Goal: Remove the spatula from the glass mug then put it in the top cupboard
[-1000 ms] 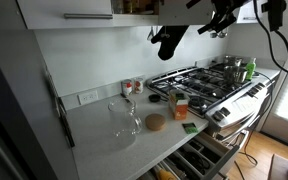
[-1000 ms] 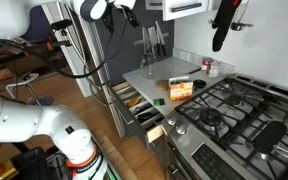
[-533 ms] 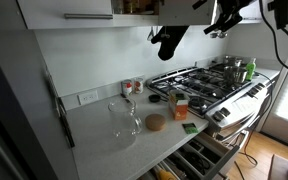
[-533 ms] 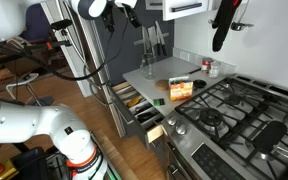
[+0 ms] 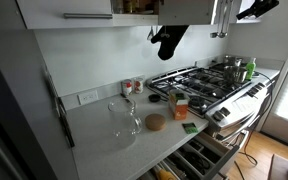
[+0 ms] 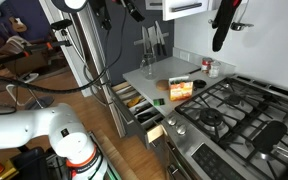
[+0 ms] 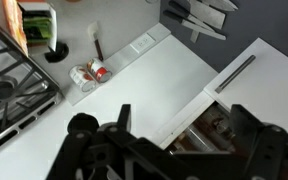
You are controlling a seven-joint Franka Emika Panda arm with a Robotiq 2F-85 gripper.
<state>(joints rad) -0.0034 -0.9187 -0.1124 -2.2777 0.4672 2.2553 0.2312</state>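
Though near glass mug (image 5: 124, 120), jar labels (image 5: 132, 87) blur.

Grey surface (image 5: 92, 128) carries: glass mug (image 5: 124, 118) mid-counter; round brown disc (image 5: 155, 122) at its 3 o'clock; red-and-white jars (image 5: 132, 87) at 12 o'clock; orange box (image 5: 179, 104) at 2 o'clock.

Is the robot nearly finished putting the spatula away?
It does not look nearly finished. Done: the glass mug on the counter looks empty, with no spatula sticking out. In hand: nothing; in the wrist view the gripper looks open and empty, up by the top cupboard, which shows a dark opening. Left: the spatula still lies on the counter by the red-and-white jars, to be put away.
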